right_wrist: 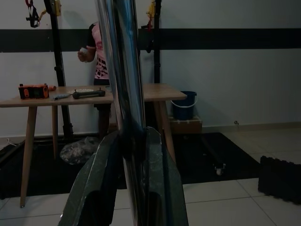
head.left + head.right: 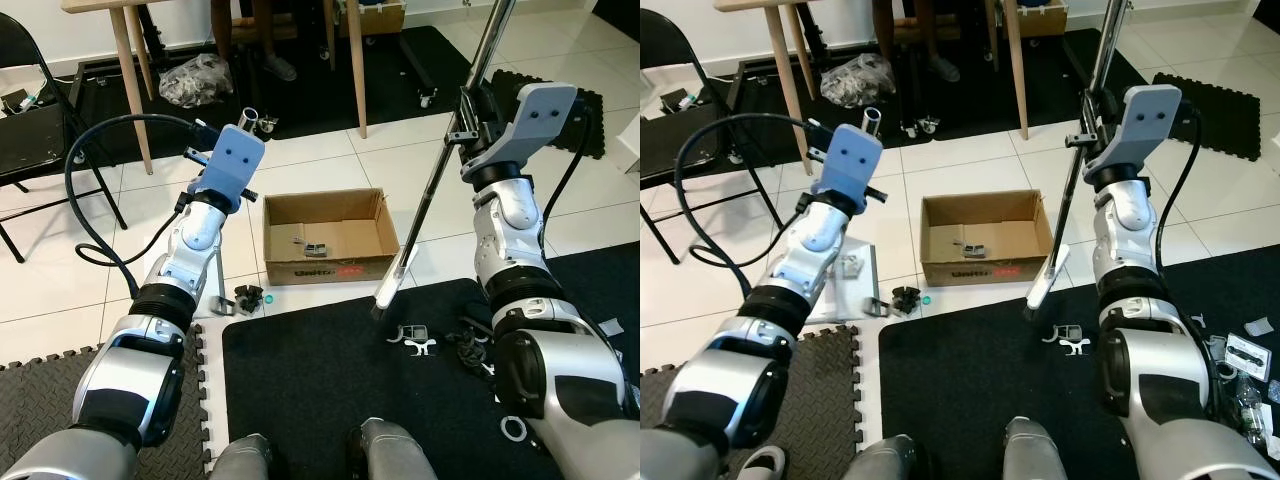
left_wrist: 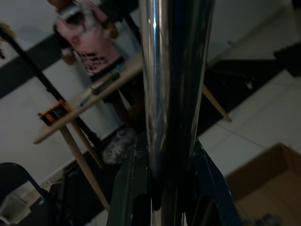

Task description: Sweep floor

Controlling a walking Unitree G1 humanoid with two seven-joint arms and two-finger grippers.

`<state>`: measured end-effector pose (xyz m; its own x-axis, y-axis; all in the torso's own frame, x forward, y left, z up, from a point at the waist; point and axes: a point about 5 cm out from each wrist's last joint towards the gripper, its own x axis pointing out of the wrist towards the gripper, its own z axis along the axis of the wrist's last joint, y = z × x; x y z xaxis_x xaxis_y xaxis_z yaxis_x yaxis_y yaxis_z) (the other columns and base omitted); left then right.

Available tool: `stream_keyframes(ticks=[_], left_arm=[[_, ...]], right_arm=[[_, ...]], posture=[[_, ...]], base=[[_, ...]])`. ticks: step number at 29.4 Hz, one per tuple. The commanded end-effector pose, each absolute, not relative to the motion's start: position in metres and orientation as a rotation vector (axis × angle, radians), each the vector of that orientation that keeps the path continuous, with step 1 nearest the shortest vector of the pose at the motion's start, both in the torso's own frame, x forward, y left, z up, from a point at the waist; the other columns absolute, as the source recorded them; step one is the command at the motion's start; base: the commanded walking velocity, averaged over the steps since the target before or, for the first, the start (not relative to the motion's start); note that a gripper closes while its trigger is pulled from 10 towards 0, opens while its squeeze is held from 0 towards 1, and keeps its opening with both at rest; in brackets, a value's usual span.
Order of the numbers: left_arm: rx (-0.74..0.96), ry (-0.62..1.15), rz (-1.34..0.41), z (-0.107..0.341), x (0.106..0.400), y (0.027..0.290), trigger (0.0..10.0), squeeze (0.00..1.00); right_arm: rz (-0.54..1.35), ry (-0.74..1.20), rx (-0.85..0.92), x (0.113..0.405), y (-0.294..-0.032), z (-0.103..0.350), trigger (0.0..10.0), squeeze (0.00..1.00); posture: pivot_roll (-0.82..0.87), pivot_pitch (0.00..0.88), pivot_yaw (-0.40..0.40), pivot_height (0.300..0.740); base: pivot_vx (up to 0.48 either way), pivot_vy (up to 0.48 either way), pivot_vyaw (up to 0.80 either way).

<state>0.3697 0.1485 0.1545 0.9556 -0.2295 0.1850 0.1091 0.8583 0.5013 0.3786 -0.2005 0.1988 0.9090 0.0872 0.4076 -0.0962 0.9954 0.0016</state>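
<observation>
Both tools are clenched on shiny metal poles. Right tool [image 2: 472, 118], raised at about 2 o'clock from the cardboard box [image 2: 328, 238], grips the long broom handle [image 2: 455, 150] between its black fingers [image 1: 96, 183]; the handle slants down to the broom head [image 2: 392, 288], which rests at the box's 4 o'clock corner, on the edge where white tile floor [image 2: 330, 160] meets the black mat [image 2: 350, 370]. Left tool [image 2: 235, 140], raised at about 10 o'clock from the box, clasps a second, shorter metal pole [image 2: 248, 118], whose open end sticks up past the blue wrist cover; its fingers [image 3: 127, 188] sit either side of the tube.

Small scraps lie inside the box. A dark bit of debris [image 2: 250, 298] sits on the tile at the box's 7 o'clock, and a white piece [image 2: 418, 340] lies on the mat at 5 o'clock. Farther back stands a wooden desk [image 1: 84, 96], with a person [image 1: 99, 52] behind it.
</observation>
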Motion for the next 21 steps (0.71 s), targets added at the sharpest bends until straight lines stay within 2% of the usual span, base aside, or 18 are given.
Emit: stream_keyframes(ticks=[1, 15, 21], left_arm=[[0.583, -0.235, -0.192, 0.158, 0.372, 0.156, 10.0, 0.00], [0.693, -0.023, -0.249, 0.122, 0.364, 0.180, 10.0, 0.00], [0.687, -0.060, -0.238, 0.123, 0.363, 0.179, 10.0, 0.00]], right_arm=[[0.105, -0.441, 0.016, 0.378, -0.198, 0.201, 10.0, 0.00], [0.107, -0.432, 0.021, 0.377, -0.196, 0.197, 10.0, 0.00], [0.107, -0.430, 0.023, 0.377, -0.197, 0.196, 10.0, 0.00]], posture=[[-0.03, 0.009, 0.043, 0.740], [-0.02, 0.021, 0.046, 0.740], [-0.02, 0.023, 0.044, 0.740]], base=[[0.000, 0.000, 0.00], [0.000, 0.000, 0.00], [0.000, 0.000, 0.00]])
